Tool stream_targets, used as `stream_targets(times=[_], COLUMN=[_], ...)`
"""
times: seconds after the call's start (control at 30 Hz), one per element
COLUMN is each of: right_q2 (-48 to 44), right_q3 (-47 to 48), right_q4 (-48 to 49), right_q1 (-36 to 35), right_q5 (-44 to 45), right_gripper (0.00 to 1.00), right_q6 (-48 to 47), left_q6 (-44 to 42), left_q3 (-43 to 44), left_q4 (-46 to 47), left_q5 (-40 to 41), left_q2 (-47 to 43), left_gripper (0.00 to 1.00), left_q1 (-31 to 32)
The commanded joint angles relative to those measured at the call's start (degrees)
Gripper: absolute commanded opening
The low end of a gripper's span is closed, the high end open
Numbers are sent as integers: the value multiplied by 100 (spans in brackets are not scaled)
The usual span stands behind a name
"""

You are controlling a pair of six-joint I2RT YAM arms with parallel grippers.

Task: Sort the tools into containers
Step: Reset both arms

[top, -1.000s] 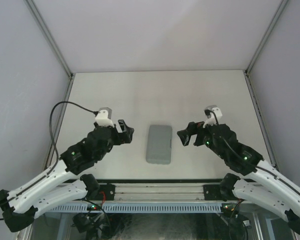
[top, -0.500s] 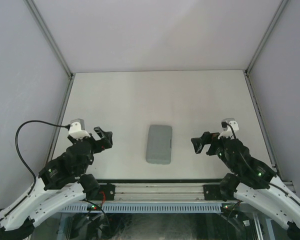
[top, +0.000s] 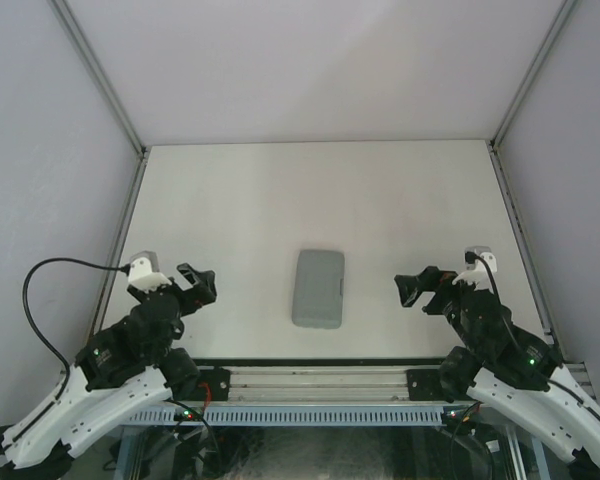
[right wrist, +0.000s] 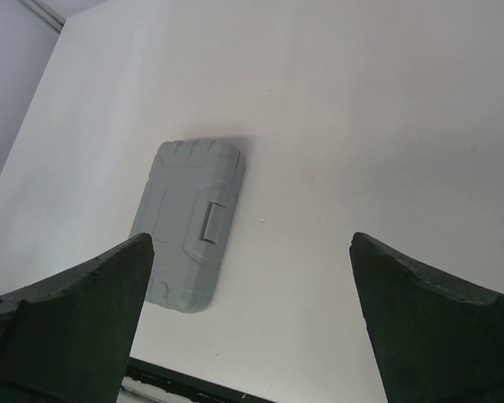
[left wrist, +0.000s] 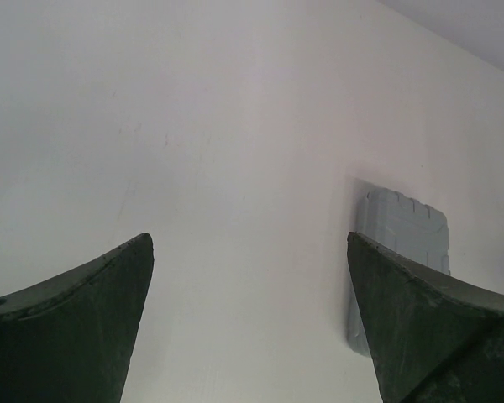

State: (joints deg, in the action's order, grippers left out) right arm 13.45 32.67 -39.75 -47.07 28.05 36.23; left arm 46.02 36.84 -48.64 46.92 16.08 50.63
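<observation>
A grey container [top: 318,288], a rounded-rectangular case, lies shut and flat in the near middle of the table. Its latch faces right. The tools are out of view. My left gripper [top: 195,281] hovers to the left of the case, well apart from it, open and empty. My right gripper [top: 418,288] hovers to the right of the case, also open and empty. The left wrist view shows the case [left wrist: 403,243] past the right finger of the left gripper [left wrist: 249,238]. In the right wrist view the case [right wrist: 189,222] lies ahead on the left of the right gripper [right wrist: 250,238].
The white table [top: 310,200] is walled on the left, right and far sides. A metal rail [top: 310,385] carrying both arm bases runs along the near edge. A black cable [top: 40,285] loops out beside the left arm.
Both arms have drawn back from the case, outward and toward the near edge. Their jaws have spread a little wider. The case has not moved.
</observation>
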Motion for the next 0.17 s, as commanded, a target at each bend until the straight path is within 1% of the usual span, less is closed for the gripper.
stream_targets(times=[0.0,0.13], right_q2=[74,84], right_q3=[0,7], right_q4=[157,231], right_q1=[-30,-30], right_q5=[121,97], right_gripper=[100,100], right_q6=[41,-25], left_q6=[135,206], left_q3=[-63,-80], left_q4=[70,33], left_q5=[284,388], left_q2=[-63,-39], left_gripper=[100,100], left_q1=[-25,-27])
